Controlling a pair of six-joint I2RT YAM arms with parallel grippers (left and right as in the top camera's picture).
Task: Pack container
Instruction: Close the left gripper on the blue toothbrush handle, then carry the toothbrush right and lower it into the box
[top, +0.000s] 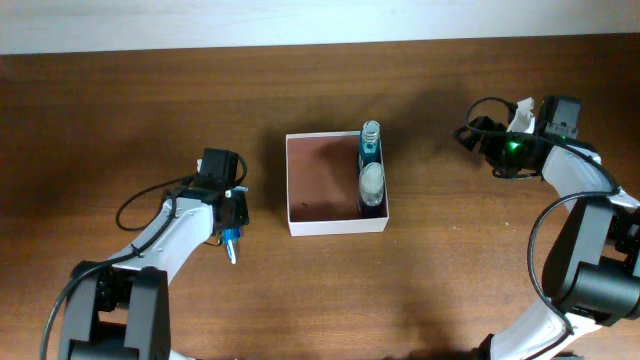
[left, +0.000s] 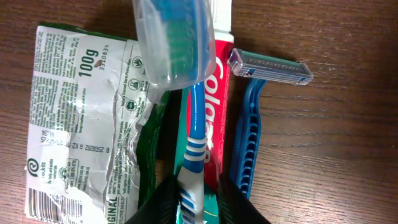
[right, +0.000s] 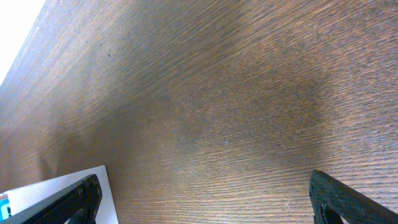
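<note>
The container (top: 335, 215) is sitting in the middle of the overhead frame on the wooden table (top: 120, 110), with thin white walls and a reddish-brown floor. Two small bottles (top: 371, 185) are resting inside it against its right wall, one above the other in the frame. The rest of the floor is showing bare.

The left gripper (left: 196, 208) is hanging at the lower left of the overhead frame, well apart from the container's left wall. In its wrist view its two dark fingers (left: 158, 205) are coming up from the bottom edge and closing around the blue and white handle of a toothbrush (left: 196, 140). The handle is running up the middle of the frame. A clear cap (left: 174, 43) is covering the bristles at the top.

The toothbrush is lying across a red toothpaste tube (left: 219, 106). A crumpled green and white packet (left: 81, 124) is lying just left of the tube and filling the left half of that frame. A blue razor (left: 249, 140) is lying just right of the tube, with its head pointing to the upper right.

The right gripper (right: 217, 202) is hovering at the upper right of the overhead frame, well away from the container. Its fingertips are standing wide apart at the lower corners of its wrist view, released, with only bare wood between them. A white edge (right: 56, 190) is showing at the lower left of that view; I cannot tell what it belongs to.
</note>
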